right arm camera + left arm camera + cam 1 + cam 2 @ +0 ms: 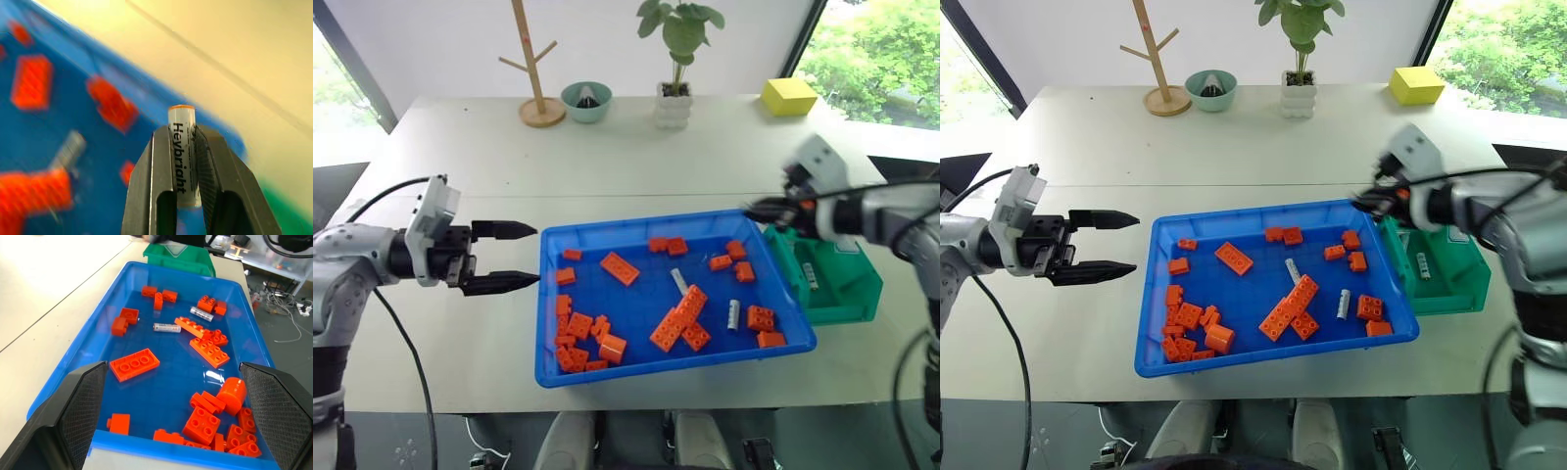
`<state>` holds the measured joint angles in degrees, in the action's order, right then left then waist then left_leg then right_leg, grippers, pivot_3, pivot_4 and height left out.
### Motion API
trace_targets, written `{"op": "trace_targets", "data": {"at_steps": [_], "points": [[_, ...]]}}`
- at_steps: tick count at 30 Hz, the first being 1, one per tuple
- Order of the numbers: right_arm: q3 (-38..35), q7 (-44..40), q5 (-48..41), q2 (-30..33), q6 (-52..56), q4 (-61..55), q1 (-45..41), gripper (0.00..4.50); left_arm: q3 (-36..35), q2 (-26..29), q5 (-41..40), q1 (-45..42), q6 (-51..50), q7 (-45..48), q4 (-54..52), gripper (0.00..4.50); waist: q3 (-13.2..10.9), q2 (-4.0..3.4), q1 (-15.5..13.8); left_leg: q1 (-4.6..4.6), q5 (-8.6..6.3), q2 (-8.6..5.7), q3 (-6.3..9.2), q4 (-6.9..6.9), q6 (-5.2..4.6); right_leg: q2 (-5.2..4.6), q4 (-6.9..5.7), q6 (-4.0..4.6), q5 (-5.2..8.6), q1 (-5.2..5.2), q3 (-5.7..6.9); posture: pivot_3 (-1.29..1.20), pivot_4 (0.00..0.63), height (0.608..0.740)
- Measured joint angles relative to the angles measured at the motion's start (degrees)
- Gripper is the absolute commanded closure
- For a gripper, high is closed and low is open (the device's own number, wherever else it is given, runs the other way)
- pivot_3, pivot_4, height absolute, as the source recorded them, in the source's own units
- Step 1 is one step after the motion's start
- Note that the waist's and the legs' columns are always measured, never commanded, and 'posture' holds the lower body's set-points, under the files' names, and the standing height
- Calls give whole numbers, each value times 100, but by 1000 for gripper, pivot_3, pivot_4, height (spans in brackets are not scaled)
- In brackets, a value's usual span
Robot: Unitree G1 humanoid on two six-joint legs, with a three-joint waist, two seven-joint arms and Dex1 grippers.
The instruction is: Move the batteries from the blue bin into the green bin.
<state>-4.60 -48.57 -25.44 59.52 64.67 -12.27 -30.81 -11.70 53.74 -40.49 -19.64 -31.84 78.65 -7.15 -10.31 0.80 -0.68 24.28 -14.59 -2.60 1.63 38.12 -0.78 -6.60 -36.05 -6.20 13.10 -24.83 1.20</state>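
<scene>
Your right gripper [185, 161] pinches a battery [183, 147] over the blue bin's [548, 284] far corner | left gripper [519, 257] spread wide beside the bin | green bin [862, 294] holds one battery

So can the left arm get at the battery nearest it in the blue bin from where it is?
Probably yes: the left gripper is open beside the blue bin, though that battery lies against an orange brick.

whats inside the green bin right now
One battery lies inside the green bin. The right gripper, shut on another battery, hides the bin's far-left corner.
</scene>
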Motion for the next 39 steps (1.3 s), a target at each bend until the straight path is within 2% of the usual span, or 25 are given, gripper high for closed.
{"op": "trace_targets", "data": {"at_steps": [5,9,11,12,15,18,20,23,26,30,33,39], "points": [[-622,-10,257,469,-490,123,1228,4435,150,-92,61,-217,114,12,119,0,-2,-8,68,-17,0,11,-5,2,0,9,-9,6,3,7,-5,0,150,702],[-664,180,425,429,-766,212,1513,4435,188,-118,114,-314,124,18,187,0,-3,-10,141,-18,1,13,-6,3,-1,12,-10,4,2,7,-7,0,150,702],[-728,316,462,379,-789,298,1513,3413,192,-142,119,-360,126,29,204,0,-3,-10,143,-18,1,12,-6,4,-1,17,-10,1,1,7,-7,0,150,702],[-745,356,462,351,-790,305,1512,3141,192,-145,123,-370,126,37,216,0,-3,-9,139,-18,1,13,-4,3,-1,18,-10,0,0,7,-7,0,150,702],[-745,489,482,233,-803,303,1499,1600,194,-146,132,-370,125,81,260,0,-3,-10,131,-17,1,12,-4,4,-1,18,-10,0,0,7,-6,0,150,702],[-687,565,499,209,-806,305,1329,1600,195,-145,135,-370,124,98,261,0,-4,-10,131,-17,1,11,-5,5,-1,17,-9,0,0,7,-7,0,150,702],[-637,642,478,77,-750,298,924,1600,192,-145,136,-364,123,101,254,0,-4,-10,149,-18,1,12,-5,5,-1,17,-10,1,0,7,-7,0,150,702],[-550,866,283,-415,-316,138,131,1600,189,-145,136,-358,121,102,247,0,-4,-11,170,-20,1,18,-3,3,-1,18,-12,0,0,5,-8,0,150,702],[-313,1145,-85,-1205,323,-512,-370,1600,189,-146,135,-351,119,95,229,0,-4,-11,148,-18,1,21,5,-1,-1,19,-14,-2,-1,2,-6,0,150,702],[233,1586,-383,-2207,997,-1180,-277,1600,187,-146,136,-316,116,82,227,0,-3,-9,88,-2,1,10,12,3,1,16,-15,-2,-2,-3,1,0,150,702],[457,1899,-412,-2694,1217,-1250,-26,1600,187,-146,136,-316,114,64,227,0,-3,-9,53,2,1,0,8,12,1,10,-13,-1,-1,-3,-1,0,150,702],[763,2284,-400,-3217,1249,-1147,279,1600,187,-146,136,-317,114,44,228,0,-3,-9,50,0,2,-1,8,12,2,16,-18,-1,-1,-6,-1,0,150,702]]}}
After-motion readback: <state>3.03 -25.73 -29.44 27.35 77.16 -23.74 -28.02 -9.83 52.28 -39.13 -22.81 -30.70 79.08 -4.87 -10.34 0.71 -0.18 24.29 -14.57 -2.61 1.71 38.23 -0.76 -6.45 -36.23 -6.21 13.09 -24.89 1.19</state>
